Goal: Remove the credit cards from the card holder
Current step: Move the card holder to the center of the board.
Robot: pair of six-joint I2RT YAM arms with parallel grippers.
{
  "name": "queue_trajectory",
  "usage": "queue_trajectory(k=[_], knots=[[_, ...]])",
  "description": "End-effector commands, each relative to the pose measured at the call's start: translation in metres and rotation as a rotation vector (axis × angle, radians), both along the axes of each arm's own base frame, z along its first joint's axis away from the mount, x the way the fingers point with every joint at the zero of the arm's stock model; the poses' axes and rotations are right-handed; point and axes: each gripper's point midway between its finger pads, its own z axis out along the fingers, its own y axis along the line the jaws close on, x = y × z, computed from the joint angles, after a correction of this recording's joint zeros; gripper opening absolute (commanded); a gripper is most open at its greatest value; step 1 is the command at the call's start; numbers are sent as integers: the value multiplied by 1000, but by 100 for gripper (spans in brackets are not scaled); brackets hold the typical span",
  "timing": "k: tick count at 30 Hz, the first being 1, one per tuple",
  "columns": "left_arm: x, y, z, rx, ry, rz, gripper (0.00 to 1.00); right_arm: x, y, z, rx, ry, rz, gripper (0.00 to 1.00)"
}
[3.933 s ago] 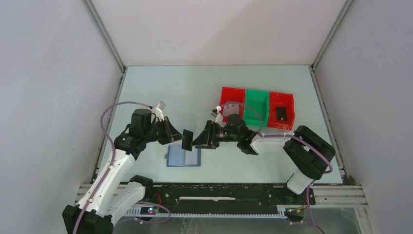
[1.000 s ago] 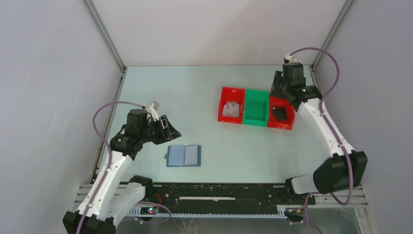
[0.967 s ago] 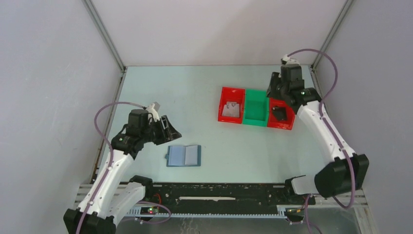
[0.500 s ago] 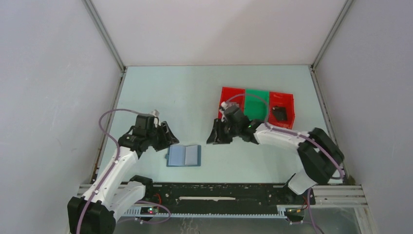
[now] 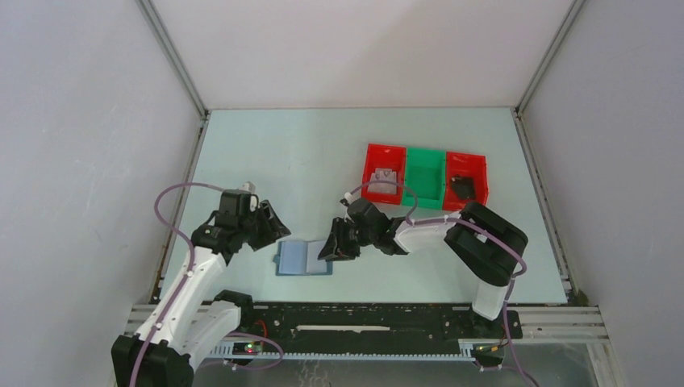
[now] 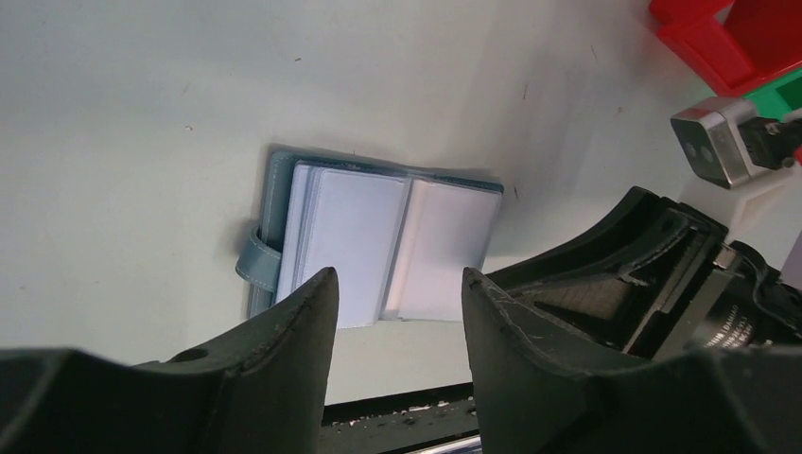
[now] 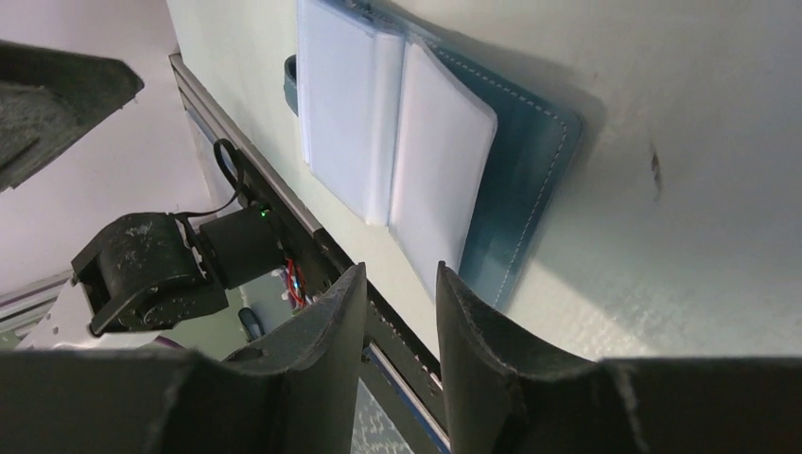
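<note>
- The soft blue-teal bifold card holder (image 5: 304,258) lies spread open and flat on the pale green table (image 5: 306,153), near its front edge, between the two grippers.
- Its pale leaves (image 6: 355,241) face upward. Whether they are cards or empty sleeves cannot be told.
- A grey card (image 5: 385,176) lies in the left red plastic bin (image 5: 368,165) and a black card (image 5: 463,187) in the right red plastic bin (image 5: 484,177). The green plastic bin (image 5: 425,173) between them shows nothing inside.
- The left gripper (image 5: 276,229) hangs over the holder's left edge, jaws parted with nothing between them.
- The right gripper (image 5: 329,248) sits low at the holder's right edge, jaws narrowly apart and empty.
- Step in hand, as judged: drawing out another card, if one is left.
- To do it well, the left gripper should press the strap-side half to the table, so the holder neither slides nor folds.
- The right gripper should close on a card's free edge only, not on the teal cover or a sleeve. It should then pull along the pocket's opening, level with the table.
</note>
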Motion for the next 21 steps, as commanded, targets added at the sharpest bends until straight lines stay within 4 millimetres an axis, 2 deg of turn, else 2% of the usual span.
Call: queue_trajectory(k=[1, 5, 12, 18, 21], knots=[[6, 1, 10, -13, -45, 22, 56, 1, 12, 1, 50, 11, 3, 41], [5, 1, 9, -16, -44, 19, 56, 1, 12, -8, 36, 19, -1, 39], [4, 3, 6, -6, -43, 25, 56, 9, -3, -22, -87, -22, -43, 41], [3, 10, -9, 34, 2, 56, 57, 12, -6, -16, -109, -65, -66, 47], [5, 5, -17, 12, 21, 41, 56, 12, -7, -17, -115, -65, -73, 47]])
